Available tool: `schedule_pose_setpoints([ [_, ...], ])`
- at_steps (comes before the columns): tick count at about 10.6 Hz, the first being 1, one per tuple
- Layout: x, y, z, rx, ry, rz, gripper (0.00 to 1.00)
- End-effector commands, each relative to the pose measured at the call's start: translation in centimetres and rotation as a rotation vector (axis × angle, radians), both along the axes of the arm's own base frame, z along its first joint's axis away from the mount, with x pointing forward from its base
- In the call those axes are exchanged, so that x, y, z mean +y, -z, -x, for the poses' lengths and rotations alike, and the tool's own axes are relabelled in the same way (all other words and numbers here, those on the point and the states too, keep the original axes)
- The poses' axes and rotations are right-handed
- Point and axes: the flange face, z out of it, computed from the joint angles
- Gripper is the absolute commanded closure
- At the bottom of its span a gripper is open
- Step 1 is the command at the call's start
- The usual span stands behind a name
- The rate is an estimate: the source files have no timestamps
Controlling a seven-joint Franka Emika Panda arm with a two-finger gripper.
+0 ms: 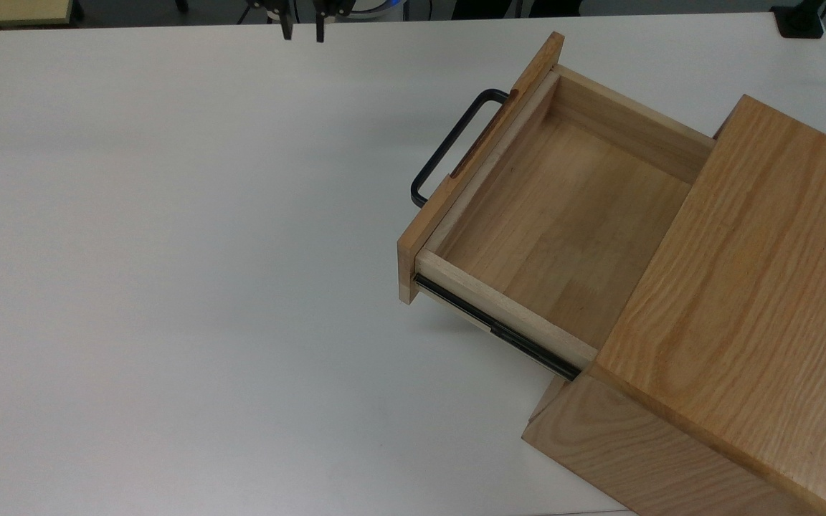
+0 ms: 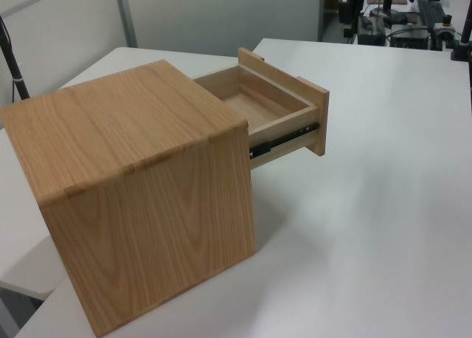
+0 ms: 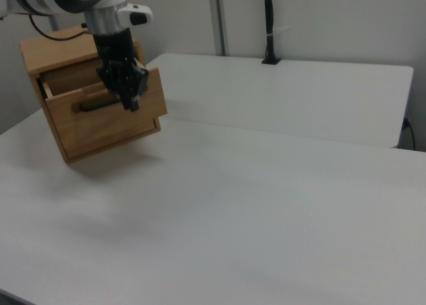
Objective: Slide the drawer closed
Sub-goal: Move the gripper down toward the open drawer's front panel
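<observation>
The drawer (image 1: 563, 215) stands pulled well out of the wood-grain cabinet (image 1: 750, 287), with nothing inside it. Its black U-shaped handle (image 1: 449, 147) points to the top view's left, and a black side rail (image 1: 499, 330) shows beneath its side. My gripper (image 1: 302, 32) is at the top view's upper edge, open, holding nothing, far up and left of the handle. In the right view the gripper (image 3: 132, 100) hangs in front of the drawer front (image 3: 110, 122) and its handle (image 3: 96, 106). The left view shows the drawer (image 2: 265, 105) sticking out of the cabinet (image 2: 140, 183).
The cabinet stands on a wide white table (image 1: 169, 251). A black clamp base (image 1: 800, 21) sits at the table's far corner in the top view. A black post (image 3: 268, 25) rises from the table's back edge in the right view.
</observation>
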Motion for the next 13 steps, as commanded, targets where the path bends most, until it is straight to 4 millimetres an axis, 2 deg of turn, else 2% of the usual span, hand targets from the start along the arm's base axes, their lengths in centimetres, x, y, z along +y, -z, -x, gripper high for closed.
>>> schedule_pose_setpoints([
  [1, 0.4, 0.8, -1.1, -0.043, -0.086, -0.018, 1.0],
  [3, 0.8, 2.0, -1.9, -0.032, -0.191, -0.031, 1.0],
  [6, 1.9, 4.2, -3.1, -0.007, -0.442, -0.087, 1.0],
  [7, 2.8, 5.3, -3.5, 0.007, -0.504, -0.09, 1.0],
  [9, 5.4, 7.3, -4.7, -0.001, -0.626, -0.09, 1.0],
  [13, 10.7, 9.0, -5.2, -0.007, -0.852, -0.099, 1.0],
])
